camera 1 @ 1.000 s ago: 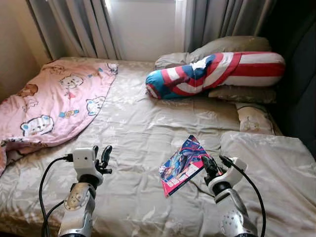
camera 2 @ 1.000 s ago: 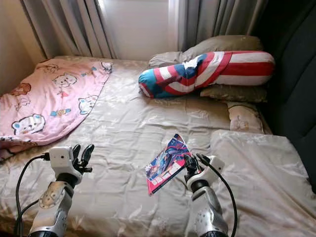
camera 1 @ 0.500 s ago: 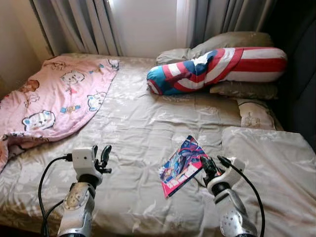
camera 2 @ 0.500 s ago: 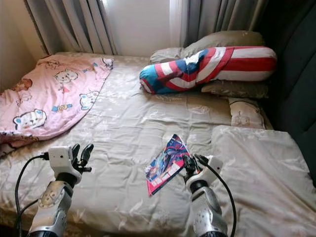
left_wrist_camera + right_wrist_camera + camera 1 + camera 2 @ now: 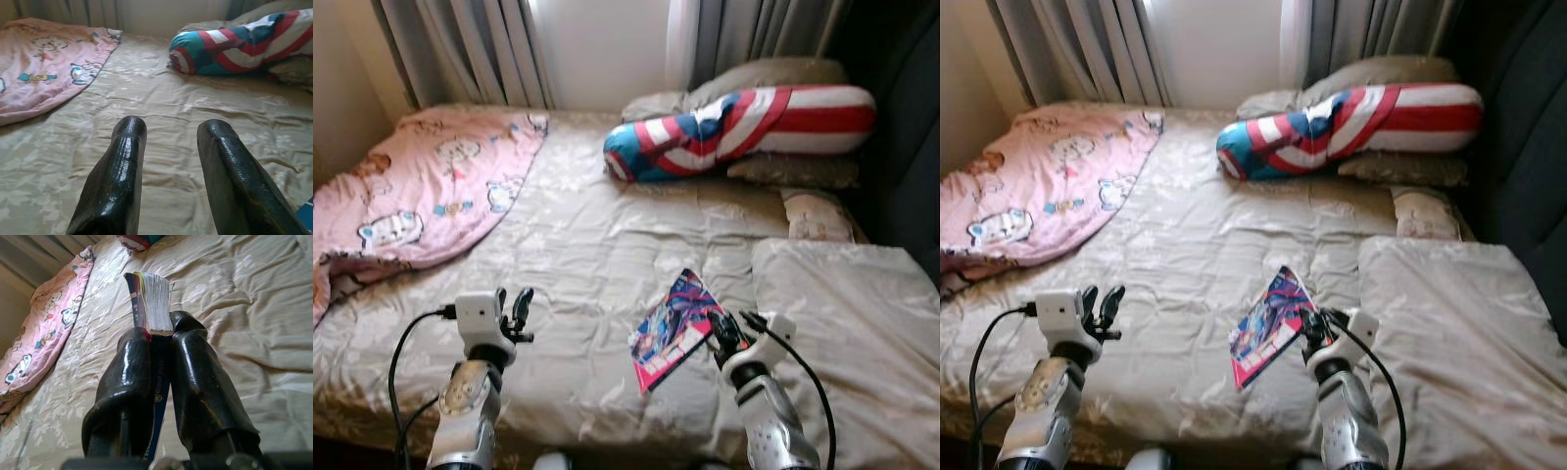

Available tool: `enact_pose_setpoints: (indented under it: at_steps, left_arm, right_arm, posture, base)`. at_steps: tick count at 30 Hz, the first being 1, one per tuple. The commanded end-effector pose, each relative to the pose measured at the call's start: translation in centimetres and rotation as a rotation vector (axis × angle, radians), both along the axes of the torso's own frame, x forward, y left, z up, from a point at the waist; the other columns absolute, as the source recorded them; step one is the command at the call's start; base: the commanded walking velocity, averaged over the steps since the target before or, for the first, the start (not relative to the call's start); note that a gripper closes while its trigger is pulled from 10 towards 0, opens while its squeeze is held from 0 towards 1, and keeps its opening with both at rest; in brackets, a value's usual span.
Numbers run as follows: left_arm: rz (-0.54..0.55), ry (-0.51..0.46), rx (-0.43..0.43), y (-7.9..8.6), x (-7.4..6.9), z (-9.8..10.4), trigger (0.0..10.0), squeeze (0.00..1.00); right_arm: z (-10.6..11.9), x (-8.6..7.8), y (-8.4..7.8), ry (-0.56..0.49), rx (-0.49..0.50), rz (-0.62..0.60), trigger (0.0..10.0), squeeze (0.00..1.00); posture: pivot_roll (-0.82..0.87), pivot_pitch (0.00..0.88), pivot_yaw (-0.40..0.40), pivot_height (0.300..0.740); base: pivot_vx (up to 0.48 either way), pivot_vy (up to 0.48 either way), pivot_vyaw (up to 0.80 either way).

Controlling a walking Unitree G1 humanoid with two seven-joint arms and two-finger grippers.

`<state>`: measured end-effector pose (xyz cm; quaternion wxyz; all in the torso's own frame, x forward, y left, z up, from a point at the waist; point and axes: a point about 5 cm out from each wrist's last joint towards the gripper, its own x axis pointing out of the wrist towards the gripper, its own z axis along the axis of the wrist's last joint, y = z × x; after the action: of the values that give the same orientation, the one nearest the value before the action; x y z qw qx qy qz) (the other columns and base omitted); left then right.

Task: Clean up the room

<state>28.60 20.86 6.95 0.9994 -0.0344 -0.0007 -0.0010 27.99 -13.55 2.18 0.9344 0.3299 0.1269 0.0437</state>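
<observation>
On the far left I see the pink blanket (image 5: pixel 421 186) with cartoon animals. It lies crumpled over the left side of the bed (image 5: pixel 597 245) and hangs a little over the edge. The beige cover beside it is wrinkled.

Next comes my left gripper (image 5: pixel 517 311). It is raised above the near part of the bed and it holds nothing. In the left wrist view its two black fingers (image 5: pixel 122 171) stand apart with a clear gap, and I see the bare cover between them.

In the middle, toward the window, a bolster pillow (image 5: pixel 739 122) with red, white and blue stripes lies across the head of the bed, resting against grey pillows (image 5: pixel 764 83). Grey curtains (image 5: pixel 470 49) hang behind.

To the right of centre is the book (image 5: pixel 674 328), a thin colourful one. My right gripper (image 5: pixel 717 331) has it: the right wrist view shows the two fingers (image 5: pixel 195 382) closed tight on its lower edge, with the pages standing up between them. It appears lifted off the cover rather than lying flat, but I cannot be fully sure.

On the far right a folded beige duvet (image 5: pixel 847 323) lies on the bed corner.

I judge that the step in hand is to take the book away from the bed. The next move calls for a firm grip while I turn the body and find a proper place for it, because such a thin book may slip or swing.
</observation>
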Motion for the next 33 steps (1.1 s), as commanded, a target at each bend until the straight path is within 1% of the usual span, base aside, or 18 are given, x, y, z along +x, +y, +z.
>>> enact_pose_setpoints:
  at_steps: [1,13,20,21,22,23,24,25,27,28,30,33]
  left_arm:
    - [-0.004,-0.01,-0.007,0.0,0.2,0.5,10.0,0.0]
    - [-0.019,-0.014,-0.016,-0.1,0.3,0.6,10.0,0.0]
    - [-0.028,-0.009,-0.019,-0.2,0.3,0.7,10.0,0.0]
    - [-0.03,-0.011,-0.019,-0.3,0.4,0.8,10.0,0.0]
    - [-0.03,-0.011,-0.019,-0.3,0.4,0.8,10.0,0.0]
    - [-0.033,-0.018,-0.019,-0.3,0.4,1.0,10.0,0.0]
    - [-0.033,-0.019,-0.019,-0.3,0.5,1.1,10.0,0.0]
    - [-0.035,-0.026,-0.017,-0.3,0.5,1.3,10.0,0.0]
    - [-0.035,-0.034,-0.013,-0.1,0.4,1.6,10.0,0.0]
    - [-0.033,-0.039,-0.006,0.2,0.4,1.9,10.0,0.0]
    - [-0.032,-0.043,0.003,0.5,0.2,2.1,10.0,0.0]
    - [-0.031,-0.045,0.017,0.9,-0.2,2.4,10.0,0.0]
  right_arm:
    - [0.7,0.3,0.4,-0.043,-0.001,0.009,10.0,0.0]
    - [0.7,0.4,0.5,-0.041,0.009,0.009,10.0,0.0]
    - [0.6,0.6,0.4,-0.029,0.028,-0.026,10.0,0.0]
    - [0.2,0.8,0.2,-0.01,0.076,-0.062,10.0,0.0]
    - [0.2,0.8,0.2,-0.01,0.076,-0.062,10.0,0.0]
    - [-0.1,1.2,-0.4,0.011,0.183,-0.138,10.0,0.0]
    - [-0.2,1.3,-0.5,0.014,0.206,-0.156,10.0,0.0]
    - [-0.3,1.6,-1.0,0.032,0.256,-0.208,10.0,0.0]
    - [-0.5,1.9,-1.5,0.053,0.307,-0.262,10.0,0.0]
    - [-0.8,2.1,-1.8,0.082,0.349,-0.303,10.0,0.0]
    - [-0.9,2.2,-1.8,0.097,0.354,-0.312,10.0,0.0]
    - [-1.0,2.4,-1.8,0.114,0.388,-0.324,10.0,0.0]
  posture:
    - [0.0,0.013,-0.003,0.657]
    - [-0.01,0.012,-0.001,0.657]
    - [0.0,0.022,0.001,0.657]
    - [0.0,0.024,0.002,0.657]
    - [0.0,0.024,0.002,0.657]
    - [0.02,0.034,0.007,0.657]
    - [0.02,0.036,0.007,0.657]
    - [0.03,0.047,0.011,0.657]
    - [0.04,0.056,0.015,0.657]
    - [0.06,0.067,0.02,0.657]
    - [0.08,0.081,0.028,0.657]
    - [0.1,0.093,0.037,0.657]
  base:
    - [0.0,0.0,0.0]
    - [0.0,0.0,0.0]
    - [0.0,0.0,0.0]
    - [0.0,0.0,0.0]
    - [0.0,0.0,0.0]
    - [0.0,0.0,0.0]
    - [0.0,0.0,0.0]
    - [0.0,0.0,0.0]
    - [0.0,0.0,0.0]
    - [0.0,0.0,0.0]
    - [0.0,0.0,0.0]
    - [0.0,0.0,0.0]
